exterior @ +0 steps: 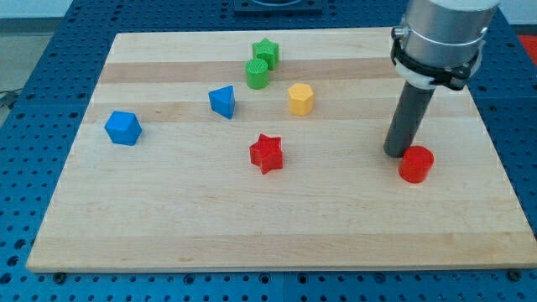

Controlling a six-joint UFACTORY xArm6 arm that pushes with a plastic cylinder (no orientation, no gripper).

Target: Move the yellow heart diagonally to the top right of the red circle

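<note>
Yellow heart is not showing anywhere; only a yellow hexagon [300,98] is sitting well to the view's left of my tip [397,153]. My tip, holding nothing, is standing just left of the red circle [416,164], nearly touching it, on the wooden board [168,235].

On the wooden surface [168,226], the tool's dark rod ends with my tip [397,154] just left of the red circle [416,164], close beside it at the frame's right. A red star [267,153] lies near centre. Above it sit a yellow hexagon [300,98], a green cylinder [258,74] and a green star [267,53]. A blue triangular block [222,101] and a blue cube [123,127] lie to the left.
</note>
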